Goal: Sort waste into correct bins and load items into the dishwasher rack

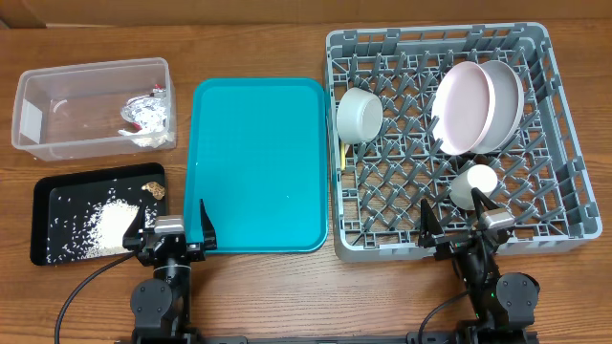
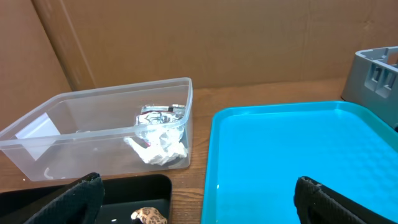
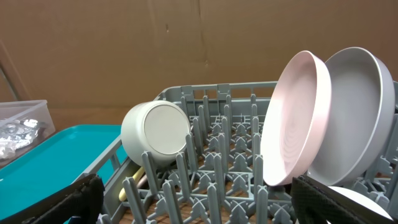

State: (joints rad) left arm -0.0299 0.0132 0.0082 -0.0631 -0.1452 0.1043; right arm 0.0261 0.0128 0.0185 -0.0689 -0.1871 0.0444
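Observation:
The clear tub (image 1: pixel 96 67) holds the foil wrapper (image 1: pixel 145 113) and the paper scrap (image 2: pixel 158 149). The black tray (image 1: pixel 57 186) holds rice (image 1: pixel 110 225) and the brown lump (image 1: pixel 154 189). The grey rack (image 1: pixel 564 124) holds the bowl (image 1: pixel 360 115) on its side, a pink plate (image 1: pixel 463 105) and a grey plate (image 1: pixel 507 100) on edge, the cup (image 1: pixel 475 183) and the yellow spoon (image 1: pixel 342 155). I cannot see the fork. My left gripper (image 1: pixel 172 222) is open and empty between the black tray and the teal tray. My right gripper (image 1: pixel 457 225) is open and empty at the rack's front edge.
The flat teal tray (image 1: pixel 258 162) lies bare between the bins and the rack. A brown cardboard wall stands behind the table in both wrist views. Cables run from both grippers down out of the overhead view.

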